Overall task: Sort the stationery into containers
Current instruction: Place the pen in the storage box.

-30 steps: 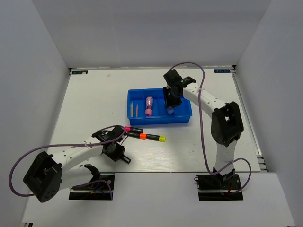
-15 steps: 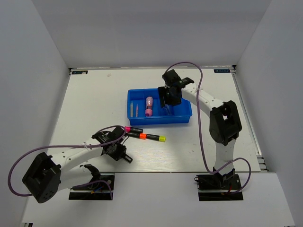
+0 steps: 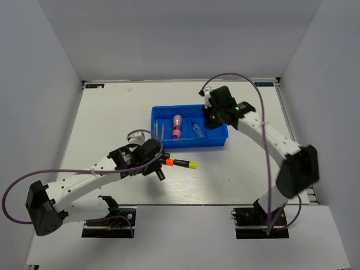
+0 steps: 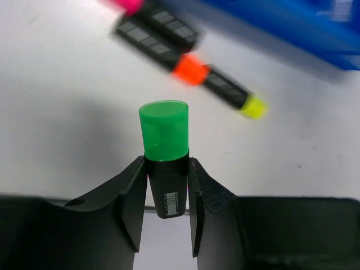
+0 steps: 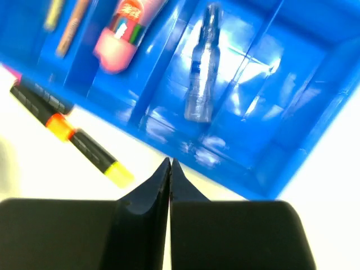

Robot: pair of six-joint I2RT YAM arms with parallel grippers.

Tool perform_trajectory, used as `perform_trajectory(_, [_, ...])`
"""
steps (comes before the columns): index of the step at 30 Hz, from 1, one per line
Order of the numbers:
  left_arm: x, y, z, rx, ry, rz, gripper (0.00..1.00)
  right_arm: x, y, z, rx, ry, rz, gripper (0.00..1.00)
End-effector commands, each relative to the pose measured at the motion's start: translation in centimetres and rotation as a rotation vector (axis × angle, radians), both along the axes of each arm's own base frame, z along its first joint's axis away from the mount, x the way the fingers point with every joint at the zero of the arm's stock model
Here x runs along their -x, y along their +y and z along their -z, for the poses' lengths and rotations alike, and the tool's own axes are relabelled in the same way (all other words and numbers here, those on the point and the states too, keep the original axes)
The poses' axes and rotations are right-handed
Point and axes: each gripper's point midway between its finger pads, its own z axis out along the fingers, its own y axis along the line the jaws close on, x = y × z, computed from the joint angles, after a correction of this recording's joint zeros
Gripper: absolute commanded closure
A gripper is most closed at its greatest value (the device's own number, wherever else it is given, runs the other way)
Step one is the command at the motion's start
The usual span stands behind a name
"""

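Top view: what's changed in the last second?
The right tool let go of the clear pen, which now lies in the tray's third compartment from the left. It then shut empty and rose. The left tool, gripping the green highlighter, moved forward toward the tray. The pink marker, sticks and table highlighters stayed put.

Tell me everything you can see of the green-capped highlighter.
The green highlighter has a glossy bright-green cap on a black plastic barrel with a small white barcode label. It is capped. The left gripper clamps the barrel just below the cap, its fingers pressing either side, so the cap sticks out past them. It hangs over the white table, short of the loose highlighters. Only the fingers are seen touching it; its rear end is hidden.
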Motion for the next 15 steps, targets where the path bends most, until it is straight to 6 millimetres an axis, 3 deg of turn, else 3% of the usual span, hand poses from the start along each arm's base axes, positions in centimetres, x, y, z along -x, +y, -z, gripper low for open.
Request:
perform_trajectory(1, [-3.4, -3.5, -4.7, -0.052, -0.169, 0.242, 1.00, 2.3, -2.1, -2.8, 0.003, -0.215, -0.196, 1.00])
perform_trajectory(2, [-4.8, -5.4, -7.5, -0.016, -0.207, 0.290, 1.00, 2.5, -2.3, -4.9, -0.031, -0.312, -0.202, 1.00])
perform_trajectory(3, [-6.0, -7.0, -7.6, -0.028, -0.223, 0.358, 1.00, 3.9, -3.6, -1.8, 0.026, -0.284, -0.241, 0.77])
perform_trajectory(4, [-7.3, -9.3, -10.2, 0.027, -0.249, 0.382, 1.00, 4.6, -4.3, -3.9, 0.010, -0.362, -0.244, 0.59])
perform_trajectory(5, [-7.6, -10.5, -10.6, 0.058, -0.236, 0.439, 1.00, 4.1, -5.4, -3.8, 0.053, -0.398, -0.205, 0.51])
perform_trajectory(6, [-9.1, -11.5, -11.3, 0.088, -0.262, 0.459, 1.00, 4.4, -6.5, -2.5, 0.098, -0.389, -0.188, 0.69])
perform_trajectory(7, [-10.4, -13.2, -8.9, 0.075, -0.203, 0.512, 1.00, 4.7, -7.8, -2.3, 0.122, -0.405, -0.166, 1.00])
perform_trajectory(8, [-11.7, -15.7, -12.9, 0.176, -0.271, 0.558, 1.00, 4.6, -8.9, -2.0, 0.160, -0.408, -0.140, 1.00])
perform_trajectory(9, [-12.8, -16.5, -13.4, 0.202, -0.278, 0.575, 1.00, 5.2, -9.4, -1.0, 0.170, -0.390, -0.148, 1.00])
perform_trajectory(10, [-14.8, -18.6, -11.7, 0.216, -0.236, 0.600, 1.00, 6.0, -9.9, -0.3, 0.169, -0.378, -0.152, 1.00])
perform_trajectory(11, [-15.1, -20.0, -12.0, 0.264, -0.234, 0.637, 1.00, 6.6, -10.2, 0.0, 0.161, -0.384, -0.148, 1.00])
perform_trajectory(12, [-17.4, -21.5, -13.6, 0.297, -0.279, 0.643, 1.00, 7.1, -10.2, -0.2, 0.134, -0.394, -0.150, 1.00])
perform_trajectory(13, [-18.4, -22.7, -11.8, 0.314, -0.238, 0.648, 1.00, 7.1, -10.5, -0.1, 0.130, -0.399, -0.136, 1.00])
perform_trajectory(14, [-18.4, -23.8, -11.9, 0.351, -0.227, 0.677, 1.00, 7.3, -10.8, 0.4, 0.121, -0.396, -0.113, 1.00])
perform_trajectory(15, [-20.2, -25.0, -12.8, 0.376, -0.261, 0.674, 1.00, 7.3, -11.1, 0.4, 0.119, -0.400, -0.104, 1.00])
